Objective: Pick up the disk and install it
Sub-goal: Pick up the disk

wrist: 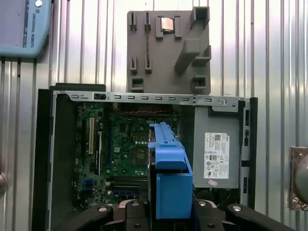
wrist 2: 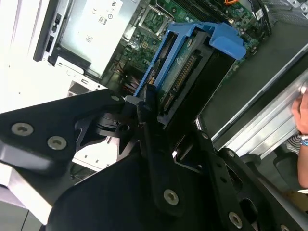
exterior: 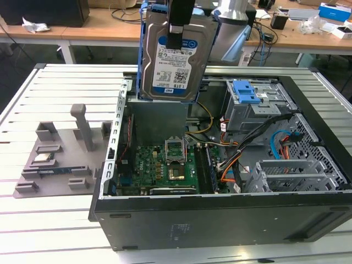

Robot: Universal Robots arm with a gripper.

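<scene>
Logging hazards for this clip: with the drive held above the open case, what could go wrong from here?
1. The disk hangs above the motherboard, clamped by the gripper near its upper end; a slip could drop it onto the board.
2. Loose cables lie beside the drive cage and could snag or get pinched.

Light: we see bright, even overhead light in the exterior view, the label of the disk [exterior: 173,55] evenly lit | Glare: the table [wrist 2: 14,96] blows out white in the second wrist view | Shadow: we find the computer case [exterior: 220,220] front wall dark, its floor dimmer | Blur: a hand [wrist 2: 303,120] smears at the frame edge
</scene>
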